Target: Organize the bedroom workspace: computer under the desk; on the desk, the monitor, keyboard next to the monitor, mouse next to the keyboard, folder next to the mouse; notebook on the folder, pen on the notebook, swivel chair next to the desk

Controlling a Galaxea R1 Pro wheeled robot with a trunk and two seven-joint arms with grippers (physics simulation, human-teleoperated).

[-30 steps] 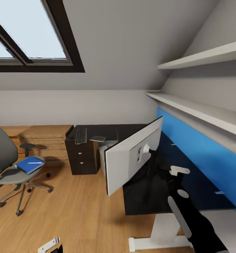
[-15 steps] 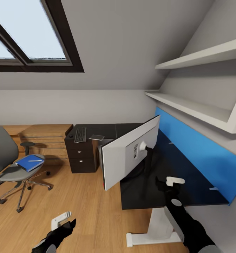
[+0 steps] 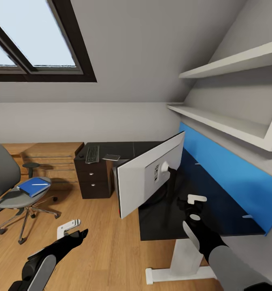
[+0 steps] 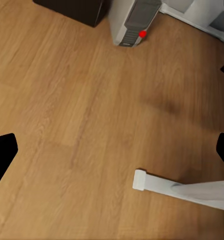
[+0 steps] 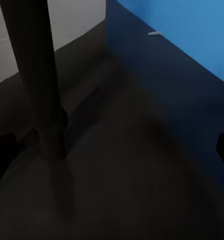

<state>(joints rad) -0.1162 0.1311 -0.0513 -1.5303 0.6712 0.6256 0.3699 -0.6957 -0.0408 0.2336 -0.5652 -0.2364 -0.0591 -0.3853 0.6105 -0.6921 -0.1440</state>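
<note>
The monitor (image 3: 148, 180) stands on the black desk (image 3: 174, 230), its pale back toward me. My right gripper (image 3: 192, 203) hovers open over the desktop just behind the monitor's black post (image 5: 39, 80), holding nothing. My left gripper (image 3: 74, 230) hangs open above the oak floor. The computer (image 4: 134, 20), with its red light, stands on the floor by the desk. At the desk's far end lie the keyboard (image 3: 92, 154), the tiny mouse (image 3: 82, 157) and the notebook (image 3: 111, 157). The swivel chair (image 3: 10, 202) carries the blue folder (image 3: 32, 188) with the pen (image 3: 40, 184) on it.
A blue wall panel (image 3: 229, 178) runs behind the desk under two white shelves (image 3: 217, 121). Dark drawers (image 3: 93, 182) sit under the far end, with low oak cabinets (image 3: 51, 159) beside them. A white desk foot (image 4: 182, 189) lies on the floor near my left gripper.
The head view shifted a little. My left arm has risen further into view over the floor. My right gripper drew slightly closer to the monitor. The monitor stays put.
</note>
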